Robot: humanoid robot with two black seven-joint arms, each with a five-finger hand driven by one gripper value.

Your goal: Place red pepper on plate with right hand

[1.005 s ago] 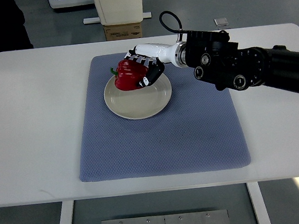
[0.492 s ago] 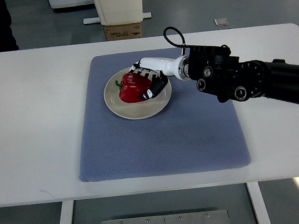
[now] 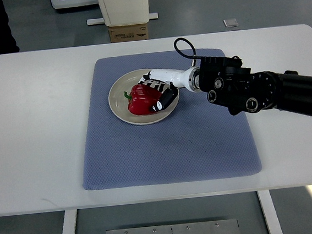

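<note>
Black-jointed right arm, white forearm, looping black cable

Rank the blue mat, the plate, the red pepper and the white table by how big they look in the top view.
Largest to smallest:
1. White table
2. Blue mat
3. Plate
4. Red pepper, partly covered by the right hand, whose fingers wrap it; it clearly looks smaller than the plate.

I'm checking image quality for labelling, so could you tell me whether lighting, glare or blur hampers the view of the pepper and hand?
Top view: even, soft light, faint shadows; the red pepper on the plate and the right hand are sharp. A bright overexposed patch sits at the lower right floor; no motion blur is visible.
</note>
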